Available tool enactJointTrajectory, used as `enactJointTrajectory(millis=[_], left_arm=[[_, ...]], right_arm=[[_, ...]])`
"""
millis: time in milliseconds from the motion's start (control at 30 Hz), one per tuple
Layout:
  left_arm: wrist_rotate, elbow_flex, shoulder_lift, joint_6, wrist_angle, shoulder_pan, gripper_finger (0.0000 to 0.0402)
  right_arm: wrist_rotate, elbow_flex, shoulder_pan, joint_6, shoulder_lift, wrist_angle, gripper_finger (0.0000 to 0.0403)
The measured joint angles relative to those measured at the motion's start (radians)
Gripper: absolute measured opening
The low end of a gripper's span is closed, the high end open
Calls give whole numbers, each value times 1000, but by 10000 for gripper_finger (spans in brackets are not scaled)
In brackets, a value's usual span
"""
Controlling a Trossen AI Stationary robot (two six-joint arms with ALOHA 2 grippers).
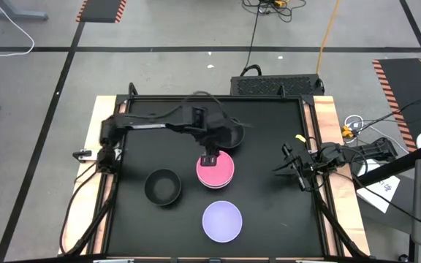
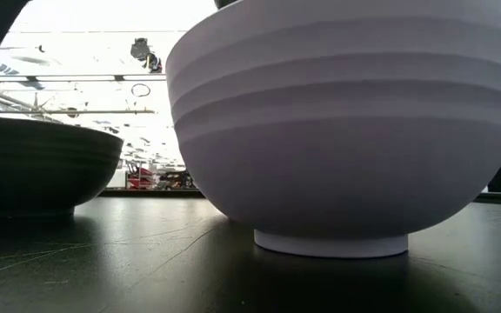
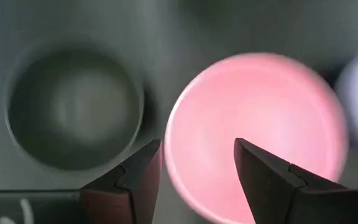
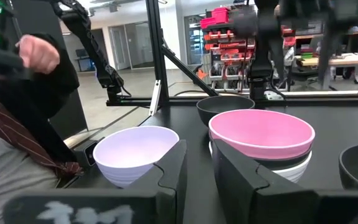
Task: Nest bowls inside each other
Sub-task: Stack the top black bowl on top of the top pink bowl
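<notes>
Pink bowl (image 1: 215, 169) sits seemingly just below open left pincer (image 1: 209, 158).

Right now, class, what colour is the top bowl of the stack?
Pink, clearest in the right wrist view.

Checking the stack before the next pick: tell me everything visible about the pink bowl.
The pink bowl is round, smooth and looks like plastic, upright with its mouth up and nothing inside. It sits near the middle of the black table, nested on top of a stack: the right wrist view shows a black rim and a white bowl beneath it. The left claw hangs open just above its rim, fingers straddling the edge, not gripping. A black bowl and the lavender bowl stand apart from it.
</notes>
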Motion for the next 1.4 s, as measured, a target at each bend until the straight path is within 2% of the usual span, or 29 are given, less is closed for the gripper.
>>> enactJointTrajectory(millis=[133, 300, 433, 567, 667, 800, 867, 1067, 1400], left_arm=[[129, -106, -156, 7, 179, -4, 203], [252, -416, -359, -44, 641, -32, 203], [267, -654, -472, -34, 905, -41, 203], [236, -816, -581, -75, 1036, -1, 202], [219, -922, -645, -82, 1041, 22, 202], [88, -1050, -730, -88, 1036, 77, 202], [64, -1108, -768, -120, 1048, 118, 202], [102, -1276, -920, -149, 1057, 195, 202], [150, -1496, -1179, -234, 1212, 168, 202]], right_arm=[[-4, 0, 0, 9, 9, 0, 68], [-5, 0, 0, 15, 29, 0, 68], [-4, 0, 0, 7, 34, 0, 68], [-4, 0, 0, 17, 32, 2, 68], [-4, 0, 0, 24, 33, 2, 68], [-3, 0, 0, 18, 32, 3, 68], [-3, 0, 0, 18, 32, 4, 68], [-3, 0, 0, 18, 32, 6, 68], [-3, 0, 0, 16, 32, 16, 68]])
